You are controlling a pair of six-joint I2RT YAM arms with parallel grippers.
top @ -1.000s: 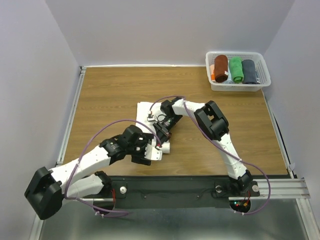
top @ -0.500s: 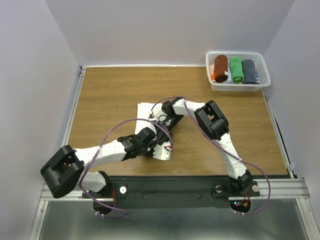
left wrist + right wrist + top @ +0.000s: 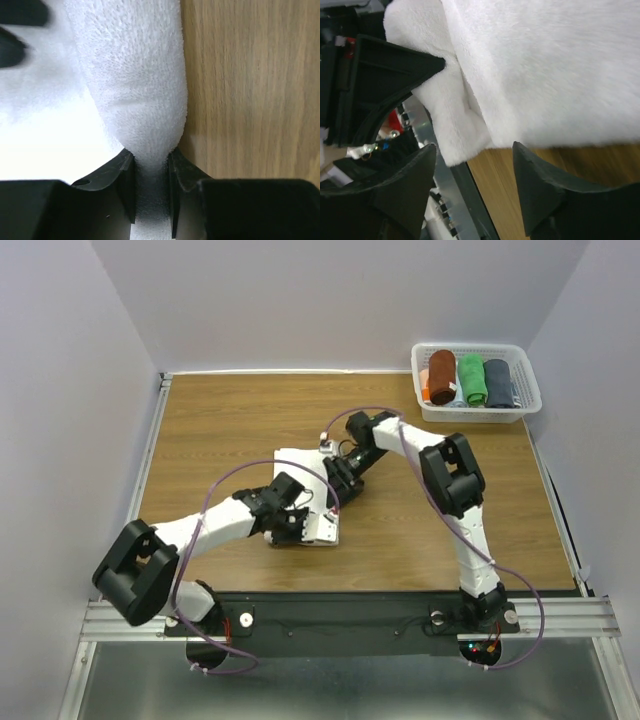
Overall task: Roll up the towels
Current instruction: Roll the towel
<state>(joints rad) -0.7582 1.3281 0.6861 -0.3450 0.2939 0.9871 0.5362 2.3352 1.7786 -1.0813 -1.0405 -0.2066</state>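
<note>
My left hand is pinched tight on the rolled end of the white towel mid-counter, my right hand is spread wide at its 1 o'clock holding nothing, so I'd roll evenly toward 12 o'clock, layers snug.

A wooden table is carrying 2 things directly. A white towel is lying partly rolled near its middle, and a white slatted basket is sitting at its far right corner, well apart from the towel.
</note>
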